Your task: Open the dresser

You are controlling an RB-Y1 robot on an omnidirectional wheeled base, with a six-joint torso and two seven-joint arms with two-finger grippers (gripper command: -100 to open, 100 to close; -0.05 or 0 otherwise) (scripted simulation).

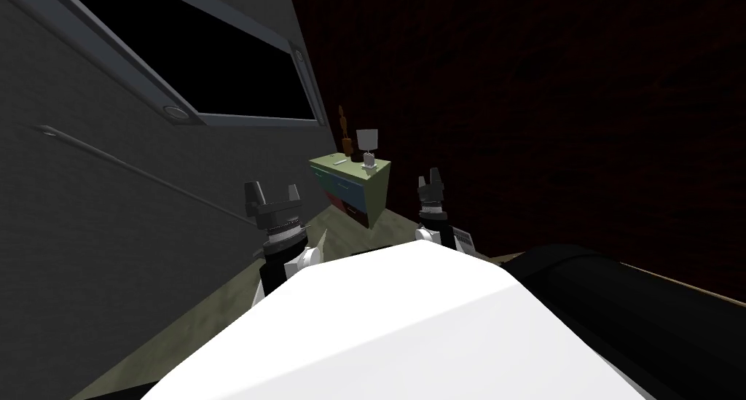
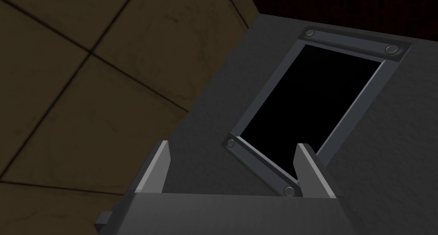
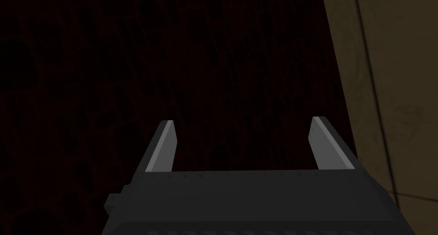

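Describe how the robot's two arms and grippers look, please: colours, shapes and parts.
The left gripper and the right gripper look alike: a dark box with two thin, light grey, blade-like fingers. Behind the left one sits a ribbed wrist ring, dark and silver; the forearms are white with dark joints. I see no cables.

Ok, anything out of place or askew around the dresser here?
Nothing stands out. The dresser sits in the far corner, drawers apparently shut, lamp upright on top; the shared slant is the camera's.
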